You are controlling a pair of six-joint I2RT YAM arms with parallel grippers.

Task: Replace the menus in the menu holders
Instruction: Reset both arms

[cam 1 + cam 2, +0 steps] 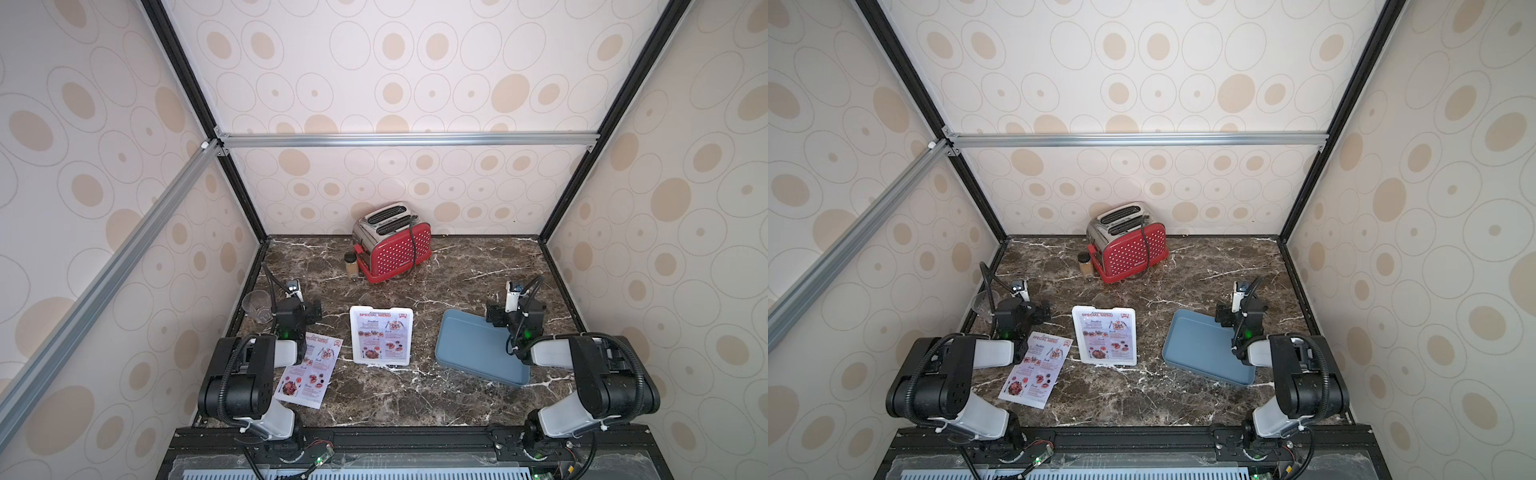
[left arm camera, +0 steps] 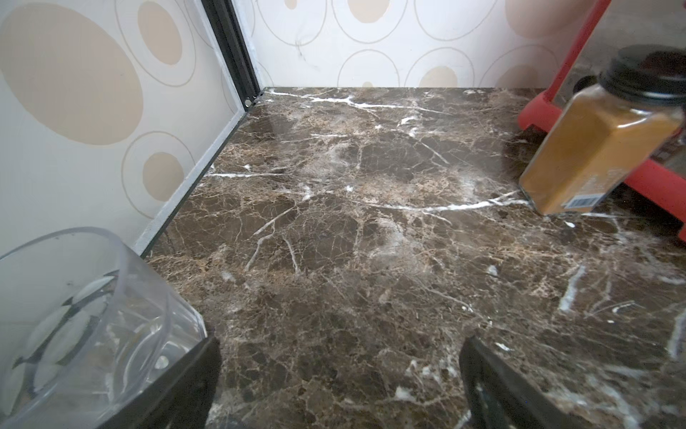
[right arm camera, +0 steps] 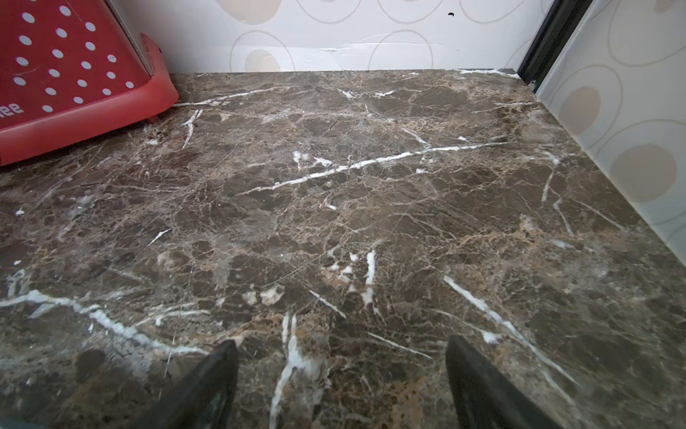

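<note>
A slanted clear menu holder [image 1: 381, 363] stands at the middle of the marble table, with a white "SPECIAL MENU" sheet [image 1: 381, 336] in it. A second menu [image 1: 316, 374] lies flat to its left, its far corner hidden under my left arm. Both top views show the holder [image 1: 1106, 362] and the loose menu [image 1: 1036, 370]. My left gripper [image 1: 300, 308] hangs behind the loose menu, open and empty, as the left wrist view [image 2: 339, 371] shows. My right gripper [image 1: 512, 309] is over the tray's far right corner, open with only marble between its fingers [image 3: 341, 371].
A blue-grey tray [image 1: 461, 336] lies right of the holder. A red toaster [image 1: 392, 241] and a spice jar [image 1: 350, 265] stand at the back. A clear cup [image 1: 257, 305] sits by the left wall, close to my left gripper's finger [image 2: 193, 382].
</note>
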